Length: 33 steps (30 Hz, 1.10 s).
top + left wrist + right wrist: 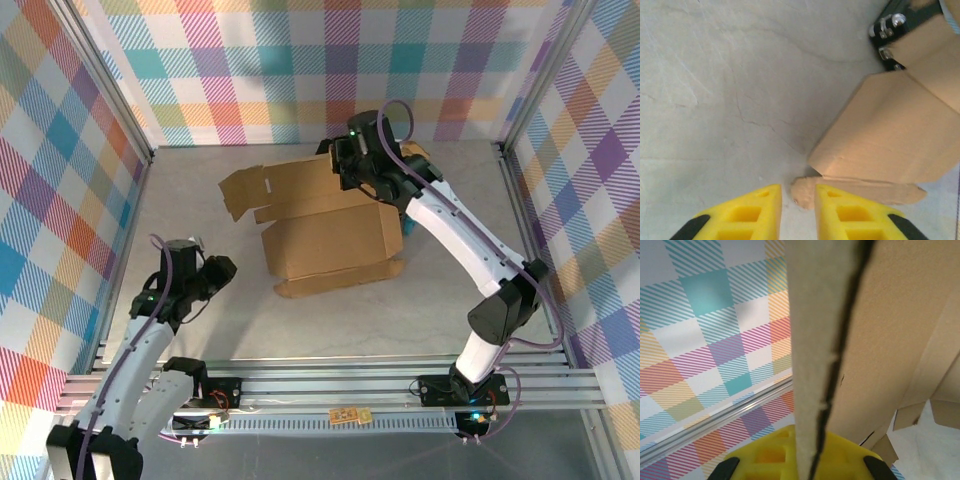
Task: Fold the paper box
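Note:
The paper box (330,240) is brown corrugated cardboard standing partly formed in the middle of the table. One flap (245,190) sticks out at its back left and a low front flap (335,280) lies on the table. My right gripper (348,165) is at the box's back top edge. In the right wrist view it (812,440) is shut on an upright cardboard panel (815,340). My left gripper (222,268) hovers left of the box's front corner. Its yellow fingers (760,210) stand slightly apart with nothing held, and the flap's rounded end (802,192) lies just beyond them below the box wall (890,135).
Plaid walls and aluminium frame rails (330,380) close in the table on all sides. The right arm (470,240) stretches along the box's right side. Bare grey tabletop (715,100) lies left of the box. A small tag (348,414) sits on the front rail.

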Each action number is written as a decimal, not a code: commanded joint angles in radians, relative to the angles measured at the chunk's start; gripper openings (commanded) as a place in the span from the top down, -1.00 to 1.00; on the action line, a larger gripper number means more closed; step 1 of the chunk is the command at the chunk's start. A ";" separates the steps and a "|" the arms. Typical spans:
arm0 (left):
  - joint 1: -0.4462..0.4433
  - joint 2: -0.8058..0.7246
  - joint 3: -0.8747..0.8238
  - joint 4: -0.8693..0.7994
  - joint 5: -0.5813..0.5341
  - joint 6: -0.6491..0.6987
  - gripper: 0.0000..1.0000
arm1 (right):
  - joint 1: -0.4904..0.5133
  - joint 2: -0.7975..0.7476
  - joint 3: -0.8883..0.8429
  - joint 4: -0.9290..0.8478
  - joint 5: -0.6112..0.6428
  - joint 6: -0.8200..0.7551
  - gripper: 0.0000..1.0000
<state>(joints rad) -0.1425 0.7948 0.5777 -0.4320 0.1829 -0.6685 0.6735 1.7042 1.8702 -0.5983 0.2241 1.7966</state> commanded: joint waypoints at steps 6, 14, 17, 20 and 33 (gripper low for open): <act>0.044 0.338 -0.039 0.548 0.056 -0.152 0.66 | -0.009 -0.044 0.029 -0.124 -0.002 0.032 1.00; 0.109 0.656 0.037 0.771 0.147 -0.310 0.63 | -0.023 -0.042 -0.021 -0.077 -0.060 0.040 1.00; 0.107 0.776 0.073 0.890 0.237 -0.378 0.64 | -0.022 -0.041 -0.042 -0.059 -0.081 0.047 1.00; 0.087 0.879 0.075 1.068 0.315 -0.471 0.70 | -0.023 -0.043 -0.080 -0.001 -0.076 0.058 1.00; -0.014 0.771 -0.015 1.128 0.333 -0.528 0.75 | -0.043 0.018 -0.162 0.162 -0.147 0.087 1.00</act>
<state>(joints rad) -0.1307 1.6024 0.5735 0.6746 0.5034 -1.1934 0.6308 1.7050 1.7203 -0.5079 0.1104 1.8568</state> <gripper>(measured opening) 0.127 0.071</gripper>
